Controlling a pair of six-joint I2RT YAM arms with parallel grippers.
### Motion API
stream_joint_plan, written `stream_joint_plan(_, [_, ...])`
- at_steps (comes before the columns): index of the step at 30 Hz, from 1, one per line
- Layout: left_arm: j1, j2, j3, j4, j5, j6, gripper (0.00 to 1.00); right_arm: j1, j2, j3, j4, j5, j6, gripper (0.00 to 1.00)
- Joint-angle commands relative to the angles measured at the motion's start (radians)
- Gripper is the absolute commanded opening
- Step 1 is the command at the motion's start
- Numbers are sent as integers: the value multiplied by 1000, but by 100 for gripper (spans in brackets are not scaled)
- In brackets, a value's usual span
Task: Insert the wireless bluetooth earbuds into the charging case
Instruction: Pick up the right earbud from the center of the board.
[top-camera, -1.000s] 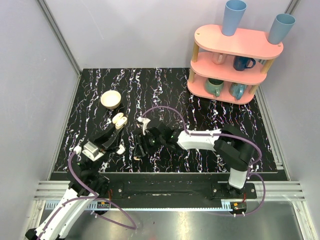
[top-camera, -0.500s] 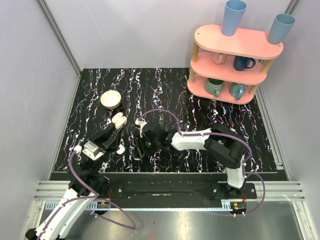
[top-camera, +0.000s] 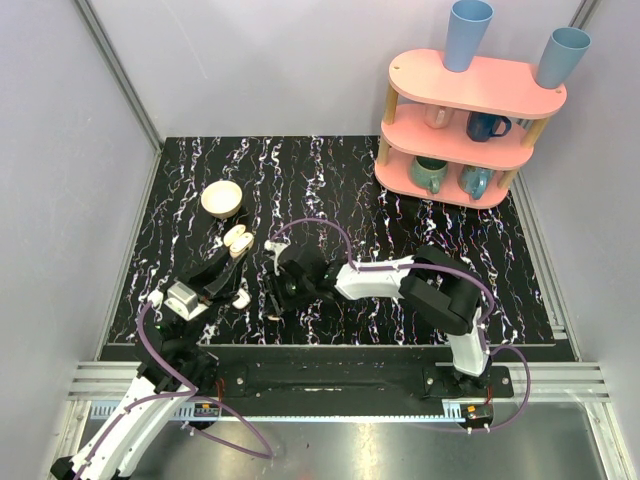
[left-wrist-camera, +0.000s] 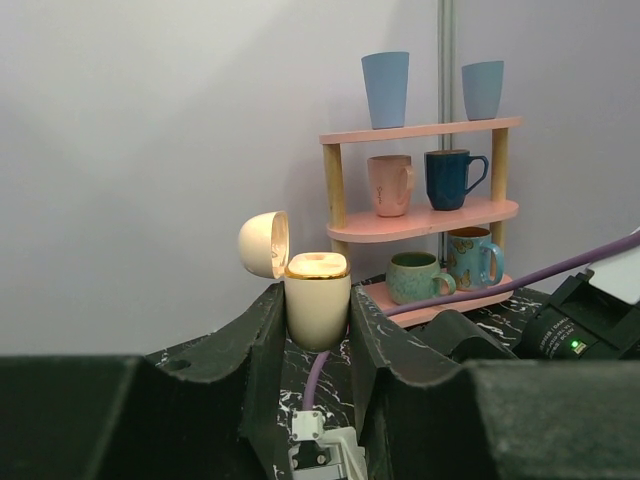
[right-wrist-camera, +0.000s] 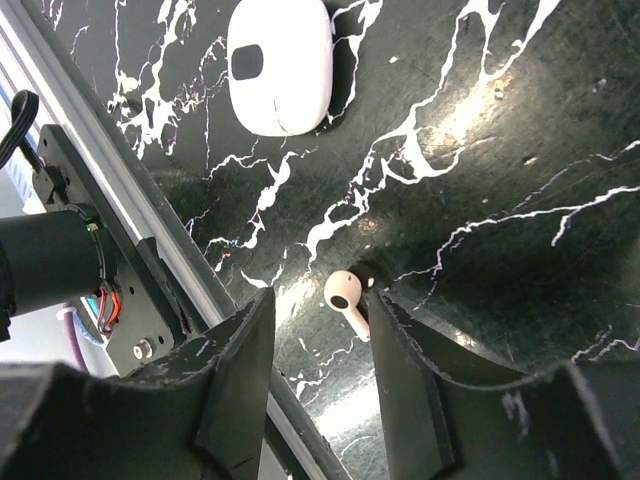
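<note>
White earbud (right-wrist-camera: 345, 296) lies between spread fingers (right-wrist-camera: 238, 385) of right claw (right-wrist-camera: 320, 308), near table (right-wrist-camera: 480, 150) edge.

Black tabletop with white marble veining (right-wrist-camera: 520, 130) — smooth, semi-gloss, with glare patches. Small white stemmed earbud (right-wrist-camera: 343, 292): glossy hard plastic. White rounded-square case with dark rounded-square patch near one edge: smooth plastic, satin sheen. Cream egg-shaped charging case (left-wrist-camera: 317, 305): smooth matt plastic, with a shiny gold metallic rim. Right gripper's fingers (right-wrist-camera: 235, 370) and left gripper's fingers (left-wrist-camera: 262, 340) — matt black plastic, faintly grainy. Pink three-tier shelf (left-wrist-camera: 420, 130): matt painted boards, bare wood posts. Dark blue mug (left-wrist-camera: 450, 178): glazed ceramic look. Purple cable (left-wrist-camera: 314, 378): smooth rubbery sheath. Silver rail (top-camera: 110, 378): dull bare metal.
</note>
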Motion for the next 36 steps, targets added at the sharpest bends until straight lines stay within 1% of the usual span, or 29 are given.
stream_joint_plan(1, [-1,-119,1,57,-22,-12,0,22,30,56,-23,16,-11,49])
stream_joint_plan(4, [1,-116,-1,60,-20,-15,0,24,36,65,-35,26,-13,46])
stream_joint_plan(12, [1,-111,-5,71,-22,-17,0,27,41,74,-69,55,-7,45])
stream_joint_plan(13, [1,-110,-7,71,-22,-18,0,25,43,76,-69,57,-8,40])
stream_joint_plan(17, [1,-104,-7,75,-19,-18,0,25,44,80,-68,59,-13,35])
stream_joint_plan(18, [-1,-104,-7,77,-19,-18,0,27,44,84,-98,62,-17,34])
stream_joint_plan(25, [-1,-95,-9,81,-17,-18,0,24,43,88,-106,75,-30,33])
stream_joint_plan(27, [1,-93,-9,86,-16,-18,0,22,49,96,-109,74,-36,34])
stream_joint_plan(30, [1,-90,-7,86,-13,-20,0,22,55,105,-112,66,-39,40])
stream_joint_plan(36, [1,-90,-9,83,-13,-20,0,22,62,119,-127,89,-36,42])
